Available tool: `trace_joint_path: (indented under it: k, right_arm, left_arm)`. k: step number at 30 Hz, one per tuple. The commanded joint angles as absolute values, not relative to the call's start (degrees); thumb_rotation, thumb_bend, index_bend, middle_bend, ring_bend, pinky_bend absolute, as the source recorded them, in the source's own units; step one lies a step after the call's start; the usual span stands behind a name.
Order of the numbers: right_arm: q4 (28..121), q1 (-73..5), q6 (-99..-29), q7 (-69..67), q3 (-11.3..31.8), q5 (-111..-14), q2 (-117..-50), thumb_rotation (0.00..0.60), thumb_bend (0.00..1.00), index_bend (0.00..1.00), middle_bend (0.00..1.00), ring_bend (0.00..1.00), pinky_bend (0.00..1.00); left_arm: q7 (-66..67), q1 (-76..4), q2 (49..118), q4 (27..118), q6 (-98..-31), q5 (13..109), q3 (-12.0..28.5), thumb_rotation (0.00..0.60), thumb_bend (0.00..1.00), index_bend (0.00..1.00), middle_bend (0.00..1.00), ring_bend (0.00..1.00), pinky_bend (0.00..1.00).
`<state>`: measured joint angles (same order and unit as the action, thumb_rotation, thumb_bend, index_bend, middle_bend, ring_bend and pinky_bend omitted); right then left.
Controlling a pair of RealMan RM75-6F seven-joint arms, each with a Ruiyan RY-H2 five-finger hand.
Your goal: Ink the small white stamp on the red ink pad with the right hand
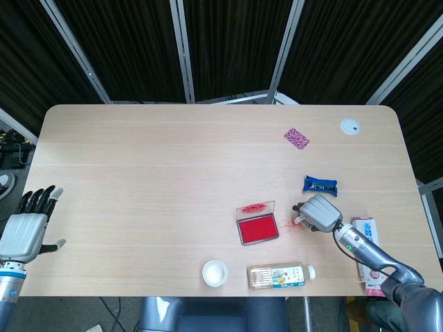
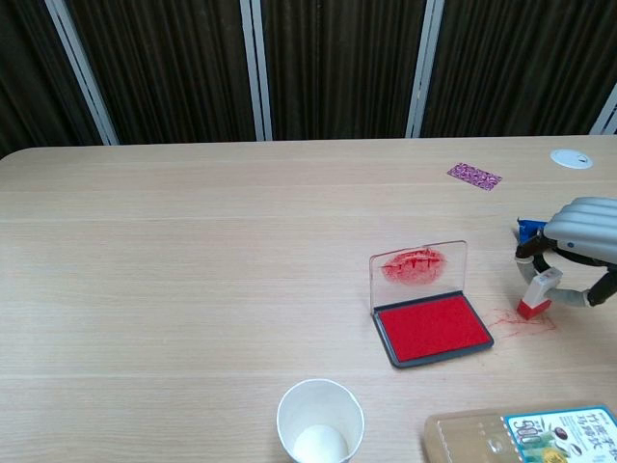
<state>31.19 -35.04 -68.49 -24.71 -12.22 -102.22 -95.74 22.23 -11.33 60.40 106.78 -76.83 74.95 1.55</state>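
Note:
The small white stamp (image 2: 536, 293), red at its base, stands on the table over red ink marks (image 2: 521, 319), right of the ink pad. My right hand (image 2: 582, 235) grips it between thumb and fingers; from the head view that hand (image 1: 319, 213) covers the stamp. The red ink pad (image 2: 432, 329) lies open in its dark tray, its clear lid (image 2: 418, 266) upright and smeared red; it also shows in the head view as the ink pad (image 1: 257, 227). My left hand (image 1: 28, 226) hangs off the table's left edge, fingers spread, holding nothing.
A white paper cup (image 2: 320, 422) stands near the front edge, a drink bottle (image 1: 281, 276) lies right of it. A blue packet (image 1: 320, 184), a purple card (image 1: 296, 137), a white disc (image 1: 350, 126) and a pink-and-white pack (image 1: 367, 238) sit toward the right side.

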Motion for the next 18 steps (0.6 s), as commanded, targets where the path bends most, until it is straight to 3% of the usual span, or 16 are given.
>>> trace_joint_path:
  k: [1,12,18]
  right_arm:
    - [30.89,-34.91,-68.46,-24.72,-12.3,-102.27,-95.87,0.6,0.34,0.5,0.55,0.82,1.0]
    - [30.42,-34.67,-68.89,-25.34,-12.27,-102.42,-95.8,0.6,0.31,0.47,0.53,0.82,1.0]
    - [30.44,-34.56,-69.01,-25.26,-12.28,-102.49,-95.75,0.6,0.3,0.43,0.46,0.82,1.0]
  left_arm:
    - [22.22,-11.35,60.41,106.78,-76.75,74.98,1.5,0.6,0.0,0.0,0.0,0.0,0.0]
    - [22.27,-11.31,60.43,106.8,-76.87,75.18,1.44,0.6,0.0,0.0,0.0,0.0,0.0]
    - [22.32,-11.28,60.43,106.83,-76.92,75.28,1.39,0.6,0.0,0.0,0.0,0.0,0.0]
